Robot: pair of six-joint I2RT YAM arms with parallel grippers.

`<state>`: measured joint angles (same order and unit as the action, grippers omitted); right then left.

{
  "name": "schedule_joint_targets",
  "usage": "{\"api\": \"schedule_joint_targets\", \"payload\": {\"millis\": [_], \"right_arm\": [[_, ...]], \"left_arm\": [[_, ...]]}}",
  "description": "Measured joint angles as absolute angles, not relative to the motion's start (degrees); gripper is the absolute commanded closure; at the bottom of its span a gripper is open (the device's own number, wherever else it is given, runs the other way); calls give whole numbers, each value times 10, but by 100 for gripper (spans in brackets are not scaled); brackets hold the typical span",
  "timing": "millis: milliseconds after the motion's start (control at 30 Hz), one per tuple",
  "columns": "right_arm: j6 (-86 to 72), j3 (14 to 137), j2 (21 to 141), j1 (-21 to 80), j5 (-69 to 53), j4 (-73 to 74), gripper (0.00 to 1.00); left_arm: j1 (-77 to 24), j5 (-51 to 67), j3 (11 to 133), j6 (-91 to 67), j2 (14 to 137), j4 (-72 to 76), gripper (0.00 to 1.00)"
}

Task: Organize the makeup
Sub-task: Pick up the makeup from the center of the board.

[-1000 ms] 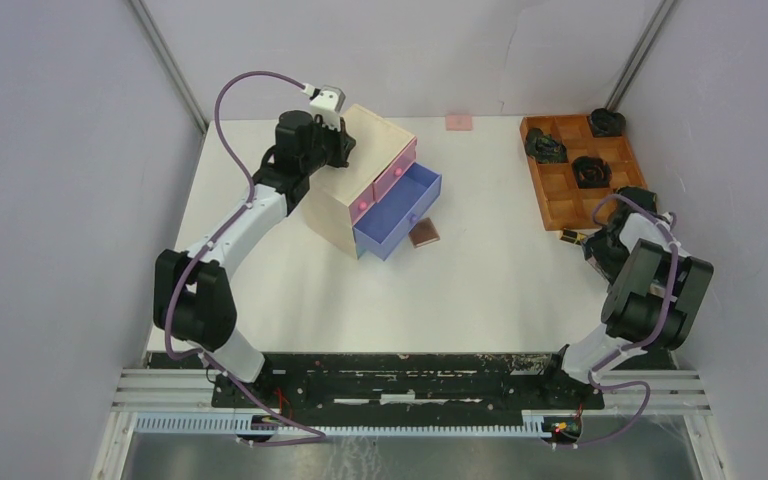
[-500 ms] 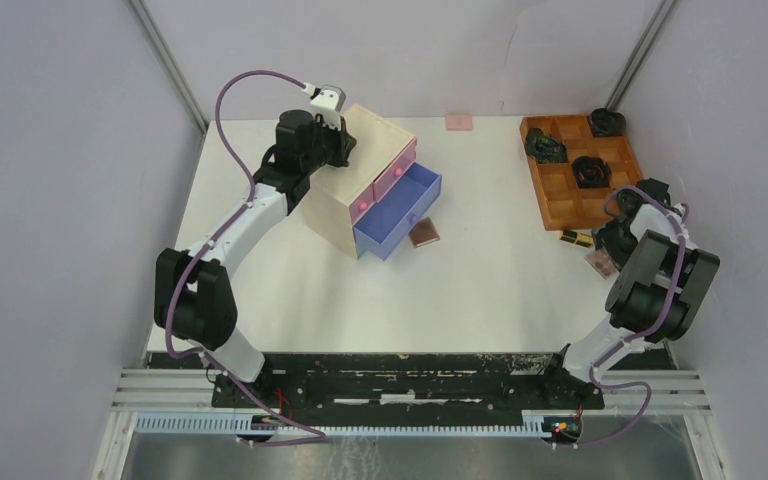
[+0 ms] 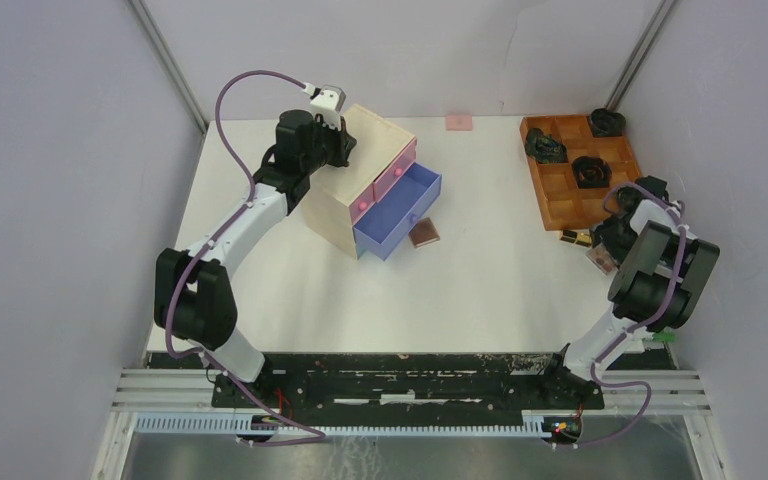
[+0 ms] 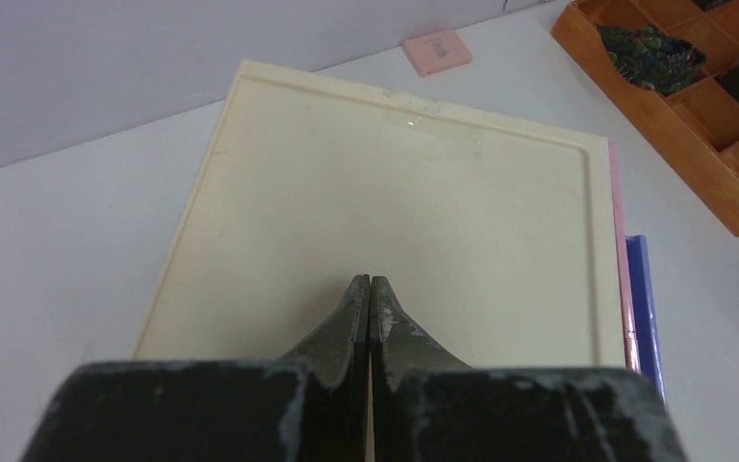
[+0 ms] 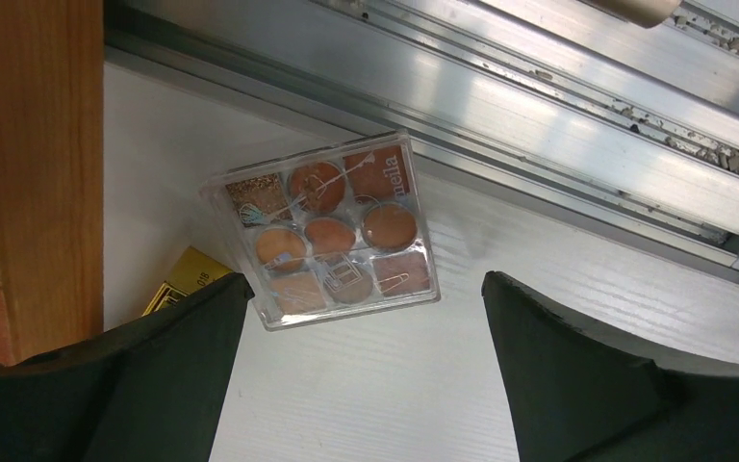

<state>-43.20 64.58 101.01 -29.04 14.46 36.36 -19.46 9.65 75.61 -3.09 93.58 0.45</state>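
Observation:
A clear-cased brown palette (image 5: 325,231) lies flat on the table by the right edge, just ahead of my right gripper (image 5: 366,284). That gripper is open, low over the table, and holds nothing. A gold tube (image 5: 185,279) pokes out behind its left finger. From above, this palette (image 3: 600,260) and the gold tube (image 3: 573,237) sit beside the right wrist. Another brown palette (image 3: 423,234) lies in front of the open blue drawer (image 3: 400,210). A small pink pad (image 3: 459,122) rests at the back. My left gripper (image 4: 369,289) is shut and empty over the chest's top (image 4: 394,192).
The pale wooden chest (image 3: 355,180) stands left of centre with its blue drawer pulled out. An orange-brown grid tray (image 3: 557,205) with dark coiled objects fills the back right; its wooden wall (image 5: 29,173) is close to my right gripper. A metal rail (image 5: 558,106) runs along the table edge.
My right arm has shifted a little toward the back of the table. The left arm has not moved.

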Motion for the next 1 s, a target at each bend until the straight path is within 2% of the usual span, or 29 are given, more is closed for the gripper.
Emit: {"api": "schedule_joint_targets", "payload": {"millis": [300, 400, 567, 733, 800, 867, 900, 1000], "right_arm": [[-423, 665, 1035, -290, 144, 338, 0], [-422, 666, 1038, -290, 141, 328, 7], [-421, 656, 1040, -290, 121, 294, 28], [-406, 636, 1034, -290, 124, 274, 58], [-402, 631, 1031, -292, 126, 273, 72], [-399, 627, 1028, -295, 126, 272, 92], [-397, 625, 1028, -297, 125, 270, 99], [-397, 620, 1025, -298, 122, 262, 100]], "left_arm": [[-195, 97, 756, -31, 936, 4, 97], [-195, 97, 756, -31, 936, 4, 97], [-195, 97, 756, -31, 936, 4, 97], [-195, 97, 756, -31, 935, 4, 97], [-195, 97, 756, -31, 934, 4, 97], [-195, 97, 756, -31, 934, 4, 97], [-195, 97, 756, -31, 934, 4, 97], [-195, 97, 756, -31, 934, 4, 97]]}}
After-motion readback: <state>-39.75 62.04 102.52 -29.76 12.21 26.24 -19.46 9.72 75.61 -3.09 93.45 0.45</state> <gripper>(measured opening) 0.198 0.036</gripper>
